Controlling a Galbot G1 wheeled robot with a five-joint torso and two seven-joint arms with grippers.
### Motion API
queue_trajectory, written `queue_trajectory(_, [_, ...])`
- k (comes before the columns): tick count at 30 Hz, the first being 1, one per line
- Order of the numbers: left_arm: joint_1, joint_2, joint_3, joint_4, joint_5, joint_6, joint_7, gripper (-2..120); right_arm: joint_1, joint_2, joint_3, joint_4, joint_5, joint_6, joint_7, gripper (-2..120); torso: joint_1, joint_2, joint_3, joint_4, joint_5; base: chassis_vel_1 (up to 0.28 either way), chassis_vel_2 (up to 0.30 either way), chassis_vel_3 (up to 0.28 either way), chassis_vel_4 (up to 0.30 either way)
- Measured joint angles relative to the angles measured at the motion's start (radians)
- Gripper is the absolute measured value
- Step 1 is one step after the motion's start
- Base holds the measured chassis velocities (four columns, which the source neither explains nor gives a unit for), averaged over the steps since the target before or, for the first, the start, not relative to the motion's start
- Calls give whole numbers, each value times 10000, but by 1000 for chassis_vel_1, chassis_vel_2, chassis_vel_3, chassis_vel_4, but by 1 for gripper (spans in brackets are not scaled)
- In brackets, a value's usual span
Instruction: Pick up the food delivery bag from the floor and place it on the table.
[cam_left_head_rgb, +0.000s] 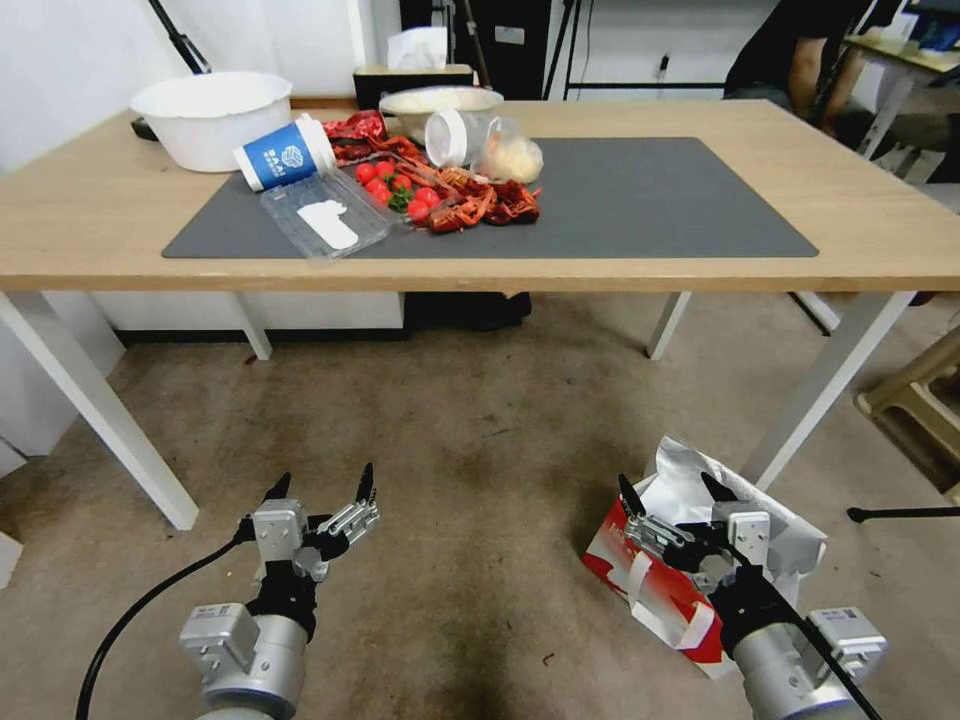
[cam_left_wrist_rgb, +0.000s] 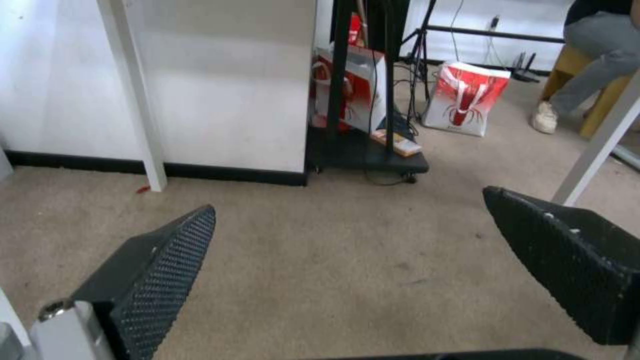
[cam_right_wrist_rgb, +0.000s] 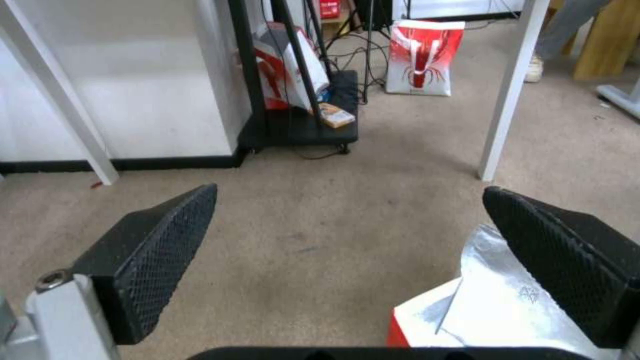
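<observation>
Food delivery bag on floor, lower right of head frame, beside a white bench leg. Tipped, foil mouth toward upper right of frame, red side w/ white strap handles facing lower left. Long axis approx upper left to lower right.

Right gripper right over bag, jaws wide, nothing held; contact w/ bag can't be told. In right wrist view, foil lining just under one finger, carpet under the other, so bag off-centre between jaws. Judged: needs a sideways shift toward the foil, or a reach for a strap, before closing.

Left gripper lower left of head frame, over bare carpet, well apart from bag, jaws wide, empty. Right arm clearly nearer.

Bench across upper half of frame, w/ dark mat. Left part of mat crowded: white bowl, blue cup, clear tray, tomatoes, jar. Right part of mat bare, likely drop spot. Judged risk: bench edge and leg just beside bag on the lift path.
</observation>
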Motion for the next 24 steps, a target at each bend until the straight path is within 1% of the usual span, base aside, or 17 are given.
queue_trajectory(9, [-55, 4, -11, 61, 5, 0, 3, 100, 22, -1, -3, -61, 40, 23, -24, 100, -85, -307, -221, 0, 0, 0, 0, 0, 0])
queue_trajectory(17, [-63, -1, -4, 114, 12, -9, 7, 100, 13, 37, -20, -127, 65, 194, -55, 100, -171, -677, -503, 0, 0, 0, 0, 0, 0])
queue_trajectory(18, [-63, -1, -4, 114, 12, -9, 7, 100, 13, 37, -20, -127, 65, 194, -55, 100, -171, -677, -503, 0, 0, 0, 0, 0, 0])
queue_trajectory(21, [-65, -4, 5, 117, 12, -13, 7, 100, 6, 42, -21, -129, 65, 212, -54, 100, -198, -831, -629, 0, 0, 0, 0, 0, 0])
queue_trajectory(24, [-69, -4, 6, 125, 12, -18, 5, 100, 6, 39, -21, -129, 66, 213, -54, 100, -214, -915, -699, 0, 0, 0, 0, 0, 0])
